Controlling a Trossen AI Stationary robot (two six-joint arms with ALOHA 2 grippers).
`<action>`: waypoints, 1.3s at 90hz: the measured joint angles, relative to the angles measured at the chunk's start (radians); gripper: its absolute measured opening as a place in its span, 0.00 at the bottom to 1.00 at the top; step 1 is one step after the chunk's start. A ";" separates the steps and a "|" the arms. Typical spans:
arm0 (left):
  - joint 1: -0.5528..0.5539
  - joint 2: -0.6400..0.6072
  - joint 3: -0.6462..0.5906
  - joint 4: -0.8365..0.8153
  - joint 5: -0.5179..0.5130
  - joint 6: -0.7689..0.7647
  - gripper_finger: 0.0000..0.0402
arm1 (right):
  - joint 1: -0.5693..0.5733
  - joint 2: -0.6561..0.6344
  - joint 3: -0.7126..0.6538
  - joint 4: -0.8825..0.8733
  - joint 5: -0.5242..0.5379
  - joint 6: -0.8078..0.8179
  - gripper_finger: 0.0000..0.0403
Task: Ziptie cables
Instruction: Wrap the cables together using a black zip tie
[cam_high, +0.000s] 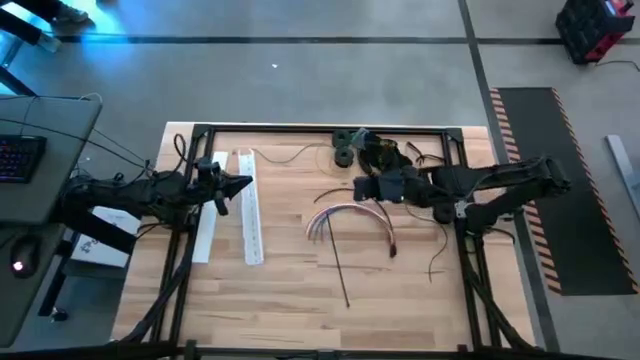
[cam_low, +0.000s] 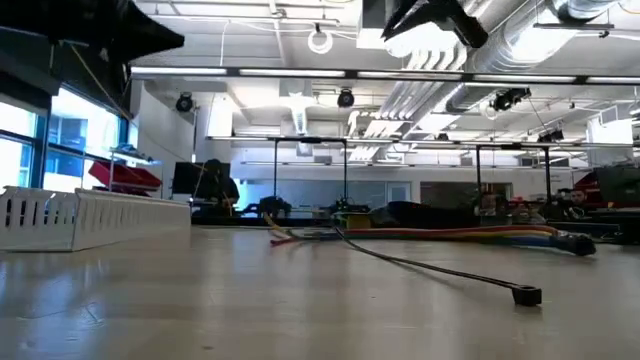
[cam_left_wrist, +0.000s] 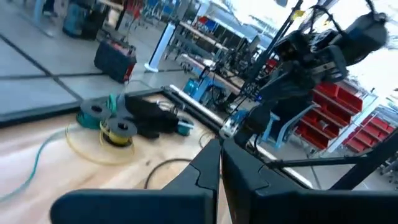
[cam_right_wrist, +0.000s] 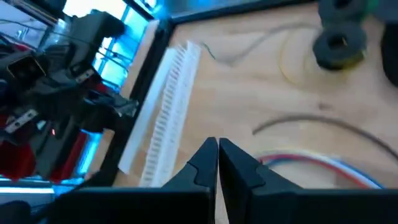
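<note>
The cables (cam_high: 350, 214), a loose arc of red, blue and white wires, lie flat on the wooden table near its middle; they also show in the low view (cam_low: 450, 233) and the right wrist view (cam_right_wrist: 323, 165). A long black ziptie (cam_high: 338, 265) lies on the table just nearer, its head (cam_low: 525, 294) toward the near edge. My right gripper (cam_high: 360, 187) hovers shut just beyond the cables' far side, holding nothing. My left gripper (cam_high: 242, 183) hangs shut over the white strips at the left, also holding nothing.
Two long white perforated strips (cam_high: 250, 215) lie on the table's left part. Spools of wire and a black heap (cam_high: 365, 150) sit at the far edge. Thin loose wires (cam_high: 435, 262) lie at the right. The near half of the table (cam_high: 300, 320) is bare wood.
</note>
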 joint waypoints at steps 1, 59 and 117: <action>0.000 0.000 0.003 0.000 0.000 0.000 0.00 | -0.001 0.000 0.001 -0.002 -0.010 -0.008 0.00; 0.000 0.032 0.020 -0.135 0.084 -0.158 0.00 | 0.083 0.217 -0.145 -0.440 -0.562 -0.018 0.59; 0.000 0.043 0.020 -0.133 0.106 -0.210 0.00 | 0.098 0.235 -0.519 -0.012 -0.558 0.169 0.06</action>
